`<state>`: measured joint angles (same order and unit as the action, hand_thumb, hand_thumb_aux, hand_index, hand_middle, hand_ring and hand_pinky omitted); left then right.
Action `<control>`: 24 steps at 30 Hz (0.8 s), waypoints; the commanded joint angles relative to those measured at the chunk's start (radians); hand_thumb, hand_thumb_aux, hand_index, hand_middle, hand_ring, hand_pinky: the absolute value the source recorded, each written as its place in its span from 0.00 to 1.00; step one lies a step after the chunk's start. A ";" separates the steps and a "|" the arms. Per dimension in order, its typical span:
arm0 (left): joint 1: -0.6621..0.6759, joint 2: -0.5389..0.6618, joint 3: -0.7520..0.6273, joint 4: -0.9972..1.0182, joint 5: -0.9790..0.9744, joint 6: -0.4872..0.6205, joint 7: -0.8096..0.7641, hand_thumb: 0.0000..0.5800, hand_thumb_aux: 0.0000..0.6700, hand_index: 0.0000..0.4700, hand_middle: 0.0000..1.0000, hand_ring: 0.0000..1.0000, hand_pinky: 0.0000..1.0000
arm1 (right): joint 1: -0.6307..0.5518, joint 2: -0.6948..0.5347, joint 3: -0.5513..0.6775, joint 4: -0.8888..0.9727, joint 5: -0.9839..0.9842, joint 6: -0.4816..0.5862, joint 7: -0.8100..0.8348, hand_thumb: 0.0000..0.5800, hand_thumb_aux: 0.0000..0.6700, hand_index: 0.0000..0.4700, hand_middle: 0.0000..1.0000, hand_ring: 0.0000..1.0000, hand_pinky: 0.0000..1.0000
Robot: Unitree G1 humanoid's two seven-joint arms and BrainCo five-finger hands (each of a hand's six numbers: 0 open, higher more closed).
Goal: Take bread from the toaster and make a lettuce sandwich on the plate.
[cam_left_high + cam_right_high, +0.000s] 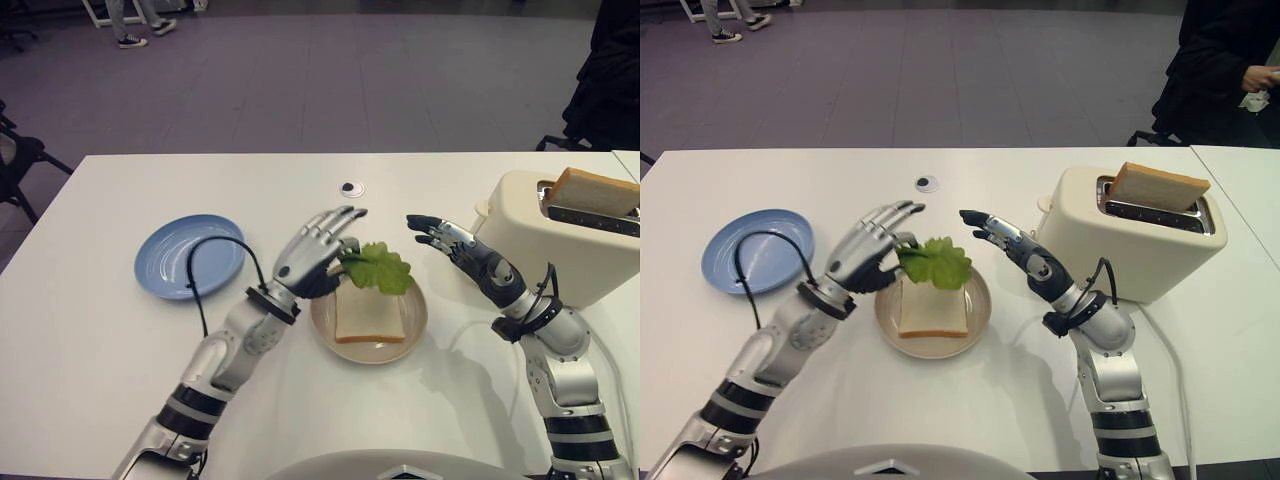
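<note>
Above the plated bread (370, 320), lettuce (380, 267) between fingers (335, 218) of the left hand (313, 256); right hand (468, 253) outstretched, empty.

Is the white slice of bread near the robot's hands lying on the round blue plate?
No, the white slice of bread lies on the round beige plate, to the right of the round blue plate.

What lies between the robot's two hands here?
The lettuce leaf, in the left hand, over the bread slice on the plate; then bare table to the right hand, seen in both views.
</note>
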<state>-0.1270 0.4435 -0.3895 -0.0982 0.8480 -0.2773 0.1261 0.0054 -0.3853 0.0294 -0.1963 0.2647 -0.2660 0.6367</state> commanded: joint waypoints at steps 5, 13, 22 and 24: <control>0.049 0.045 -0.046 0.117 0.130 -0.024 0.106 1.00 1.00 1.00 0.00 0.00 0.00 | -0.029 0.011 0.019 0.007 0.005 0.011 0.016 0.00 0.00 0.00 0.00 0.00 0.00; 0.080 0.069 -0.007 0.043 0.121 -0.060 0.158 1.00 1.00 1.00 0.00 0.00 0.00 | -0.029 0.013 0.022 0.011 0.002 0.010 0.020 0.00 0.00 0.00 0.00 0.00 0.00; 0.146 0.068 -0.027 -0.033 0.153 -0.080 0.150 1.00 1.00 1.00 0.00 0.00 0.00 | -0.031 0.012 0.019 0.014 0.004 0.010 0.026 0.00 0.00 0.00 0.00 0.00 0.00; 0.141 0.072 -0.024 -0.013 0.153 -0.083 0.153 1.00 1.00 1.00 0.00 0.00 0.00 | -0.030 0.012 0.019 0.014 0.002 0.011 0.025 0.00 0.00 0.00 0.00 0.00 0.00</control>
<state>0.0096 0.5030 -0.4158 -0.1303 0.9919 -0.3569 0.2892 -0.0182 -0.3706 0.0504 -0.1881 0.2647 -0.2632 0.6586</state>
